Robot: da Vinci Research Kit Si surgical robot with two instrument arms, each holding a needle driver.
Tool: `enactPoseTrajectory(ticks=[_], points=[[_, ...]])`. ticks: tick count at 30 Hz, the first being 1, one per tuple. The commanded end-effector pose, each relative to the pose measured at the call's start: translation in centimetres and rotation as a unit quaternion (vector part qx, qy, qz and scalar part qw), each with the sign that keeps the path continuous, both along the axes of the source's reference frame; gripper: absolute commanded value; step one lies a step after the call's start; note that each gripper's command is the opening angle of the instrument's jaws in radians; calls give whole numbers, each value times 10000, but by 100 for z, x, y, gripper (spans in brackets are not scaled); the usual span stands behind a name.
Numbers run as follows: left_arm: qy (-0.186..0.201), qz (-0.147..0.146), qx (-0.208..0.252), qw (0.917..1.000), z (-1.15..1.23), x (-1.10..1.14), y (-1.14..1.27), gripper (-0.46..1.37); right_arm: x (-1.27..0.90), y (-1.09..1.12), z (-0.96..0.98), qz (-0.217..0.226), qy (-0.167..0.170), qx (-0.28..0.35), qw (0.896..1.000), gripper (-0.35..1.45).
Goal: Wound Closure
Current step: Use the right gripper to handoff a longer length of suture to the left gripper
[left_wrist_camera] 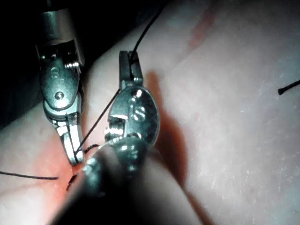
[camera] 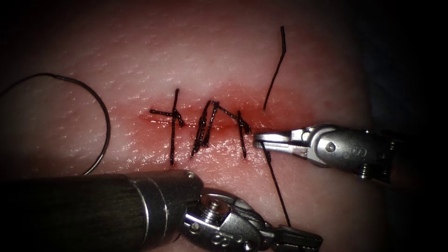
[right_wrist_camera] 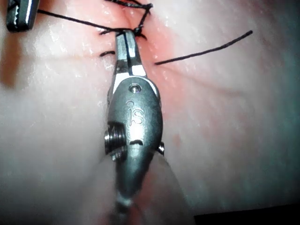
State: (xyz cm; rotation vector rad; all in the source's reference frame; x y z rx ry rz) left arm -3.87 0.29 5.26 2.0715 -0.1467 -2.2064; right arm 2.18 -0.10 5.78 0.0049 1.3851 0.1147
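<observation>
Left tool (camera: 298, 240) fingers clamp the thread (camera: 276, 184); right tool (camera: 266, 139) fingers pinch it at the cut (camera: 154, 119). Needle (camera: 100, 116) lies loose left. Overpulling risks tearing tissue (camera: 140, 60).

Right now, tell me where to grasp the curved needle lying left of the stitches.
Probably on the needle's open body, right side of its arc, coming from above: it lies flat on the tissue, free of both tools. Its lower end hides behind the left tool's shaft.

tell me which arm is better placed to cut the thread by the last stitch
Right, probably. The right tool sits at the rightmost stitch, jaws closed on the thread. The left tool holds that thread further out, away from the cut.
</observation>
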Motion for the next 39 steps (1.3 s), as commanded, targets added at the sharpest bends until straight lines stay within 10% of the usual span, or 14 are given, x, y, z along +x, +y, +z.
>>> enactPoseTrajectory(ticks=[1, 4, 7, 9, 12, 39], points=[[-12, 34, -21, 10000, 0, 3, 1, -35, 0, 0, -1, 13, 1, -4, 10000, -35], [-31, 61, -19, 10000, 2, 8, 3, -35, 0, -1, -2, 12, 3, -1, 10000, -27], [-55, 92, -15, 9999, 4, 14, 7, -35, -1, -4, -5, 20, -4, -1, 10000, 22], [-79, 121, -6, 9999, 6, 19, 11, -35, -2, -8, -10, 201, -127, -20, 9997, 89], [-108, 155, 18, 9998, 4, 25, 17, -35, -2, -10, -18, 439, -249, -72, 9987, 122], [-325, 212, 933, 9949, -9, 30, 48, -35, 24, -27, -95, -390, 307, -1694, 9843, 116]])
